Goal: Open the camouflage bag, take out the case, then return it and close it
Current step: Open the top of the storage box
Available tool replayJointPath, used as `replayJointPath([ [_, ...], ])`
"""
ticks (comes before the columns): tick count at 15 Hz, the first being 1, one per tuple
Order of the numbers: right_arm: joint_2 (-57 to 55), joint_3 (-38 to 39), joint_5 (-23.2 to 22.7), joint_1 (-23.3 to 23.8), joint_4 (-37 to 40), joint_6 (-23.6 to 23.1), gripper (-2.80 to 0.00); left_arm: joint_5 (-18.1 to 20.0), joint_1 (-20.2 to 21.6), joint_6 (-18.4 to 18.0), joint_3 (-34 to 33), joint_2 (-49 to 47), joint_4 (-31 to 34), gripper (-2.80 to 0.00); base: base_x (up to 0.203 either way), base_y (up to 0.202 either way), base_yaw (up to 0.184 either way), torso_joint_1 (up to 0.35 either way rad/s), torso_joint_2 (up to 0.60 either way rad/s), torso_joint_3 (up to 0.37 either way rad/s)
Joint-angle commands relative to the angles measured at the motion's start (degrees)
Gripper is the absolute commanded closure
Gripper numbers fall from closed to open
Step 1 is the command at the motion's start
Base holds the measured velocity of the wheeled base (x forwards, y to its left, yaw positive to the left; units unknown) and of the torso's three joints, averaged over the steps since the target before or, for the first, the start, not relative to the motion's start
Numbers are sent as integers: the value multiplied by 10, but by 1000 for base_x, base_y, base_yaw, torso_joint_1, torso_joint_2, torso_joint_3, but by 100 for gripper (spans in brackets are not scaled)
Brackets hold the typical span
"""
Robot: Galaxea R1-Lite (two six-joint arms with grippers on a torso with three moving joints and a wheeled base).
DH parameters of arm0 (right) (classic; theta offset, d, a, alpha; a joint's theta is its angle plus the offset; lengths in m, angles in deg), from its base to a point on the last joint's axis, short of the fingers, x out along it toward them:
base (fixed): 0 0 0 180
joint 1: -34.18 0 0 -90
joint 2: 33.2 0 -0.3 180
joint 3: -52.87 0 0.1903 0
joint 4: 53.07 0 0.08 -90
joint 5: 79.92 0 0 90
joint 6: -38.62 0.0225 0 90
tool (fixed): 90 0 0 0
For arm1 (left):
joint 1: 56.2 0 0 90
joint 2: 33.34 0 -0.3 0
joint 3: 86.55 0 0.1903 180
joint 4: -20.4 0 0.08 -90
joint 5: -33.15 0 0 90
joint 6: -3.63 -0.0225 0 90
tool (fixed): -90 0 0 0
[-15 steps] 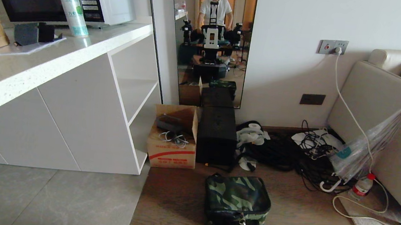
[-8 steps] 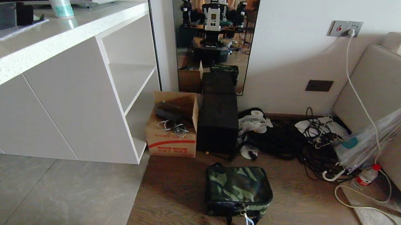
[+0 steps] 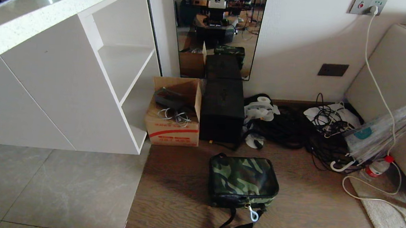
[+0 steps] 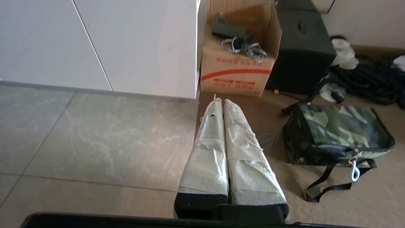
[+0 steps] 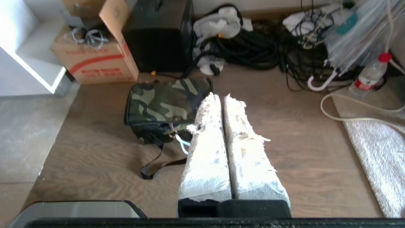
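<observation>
You have the camouflage bag (image 3: 243, 180) lying flat on the wooden floor (image 3: 307, 216), zipped shut, with its white zipper pull (image 3: 253, 215) hanging at the near edge and the black shoulder strap (image 3: 232, 227) trailing toward you. The case is not in sight; nothing shows outside the closed bag. Behind the bag, against the wall, stands a tall black box (image 3: 222, 110), and touching its left side is a brown cardboard box (image 3: 173, 120) with a red stripe, flaps open, cables inside. To the right of the black box you see a heap of black cables (image 3: 295, 134), a folded clear umbrella (image 3: 378, 137) and a small water bottle (image 3: 376, 168) near the sofa (image 3: 398, 71). A white cabinet (image 3: 56, 91) with open shelves fills the left side, and a mirror (image 3: 215, 28) leans on the wall above the boxes. Neither arm shows in the head view. In its wrist view your left tool (image 4: 220, 100) hangs above the floor, left of the bag and well apart from it, taped fingers pressed together, holding nothing. Your right tool (image 5: 221, 95) hangs above the floor on the bag's right side, its fingers likewise pressed together and empty, not touching the bag.
</observation>
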Motion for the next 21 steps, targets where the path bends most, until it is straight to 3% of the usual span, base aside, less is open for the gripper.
replayJointPath([
  [1,-1,0,0,0,0,0,0,0,0,1,-6,-1,0,0,0,0,0,2,2,-189],
  [21,-1,0,0,0,0,0,0,0,0,1,-6,-1,-1,0,0,0,0,3,4,-199],
])
